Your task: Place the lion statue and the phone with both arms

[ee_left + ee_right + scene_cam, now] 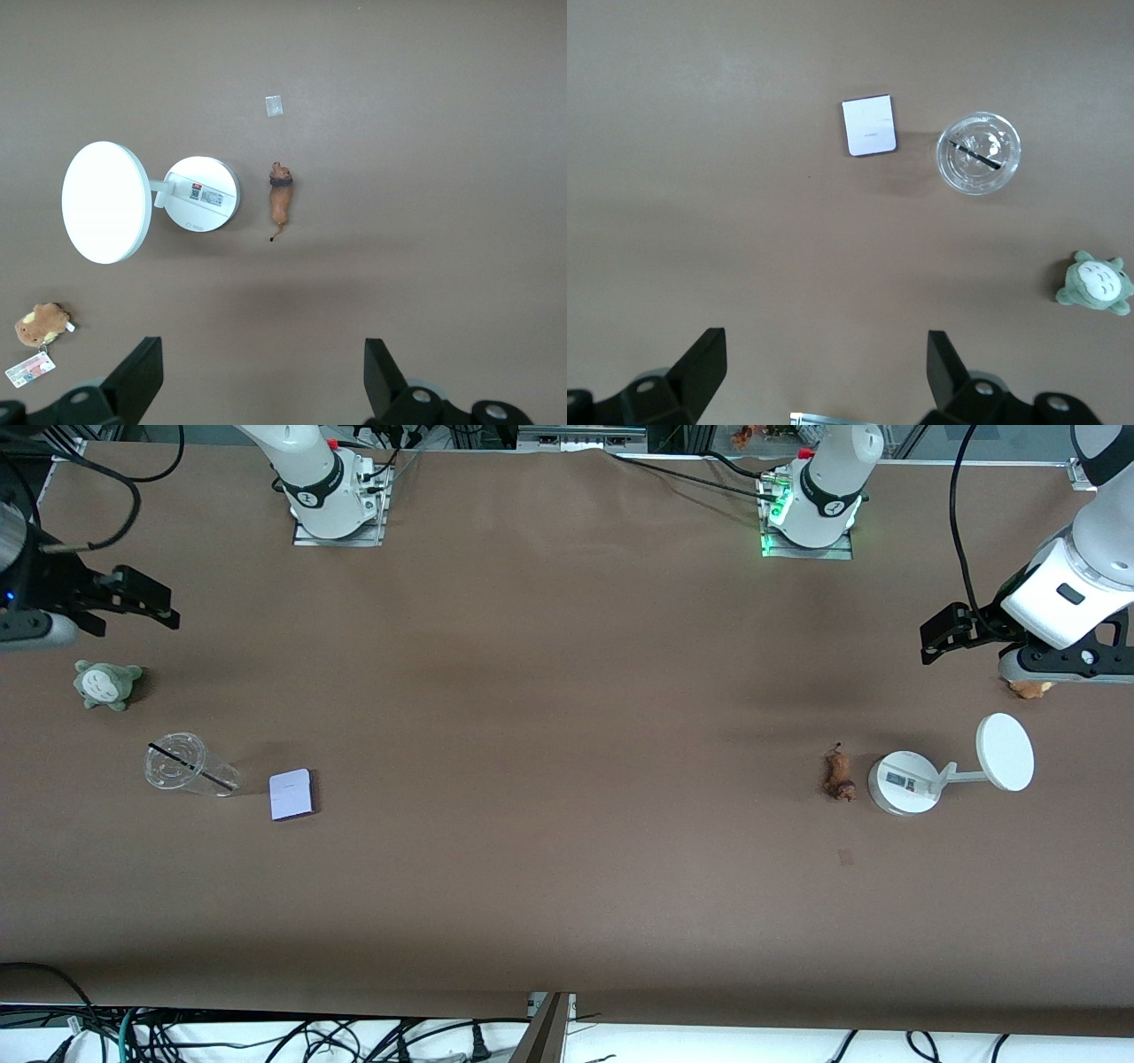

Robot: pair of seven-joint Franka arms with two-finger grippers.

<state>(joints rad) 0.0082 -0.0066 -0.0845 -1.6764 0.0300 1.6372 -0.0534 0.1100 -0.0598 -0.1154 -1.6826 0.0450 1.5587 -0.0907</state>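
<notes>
Lion statue (837, 776) and phone (291, 794) lie untouched; both grippers gape empty.

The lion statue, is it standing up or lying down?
Lying down. The lion statue lies stretched along the table beside the white stand; the left wrist view shows its full length flat.

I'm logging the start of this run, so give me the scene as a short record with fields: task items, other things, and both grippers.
lion statue: lying on the table, beside the white round stand, toward the left arm's end
phone: flat on the table beside the clear plastic cup, toward the right arm's end
other things: grey-green plush; tan plush
left gripper: open, empty, in the air near the tan plush
right gripper: open, empty, in the air near the grey-green plush
</notes>
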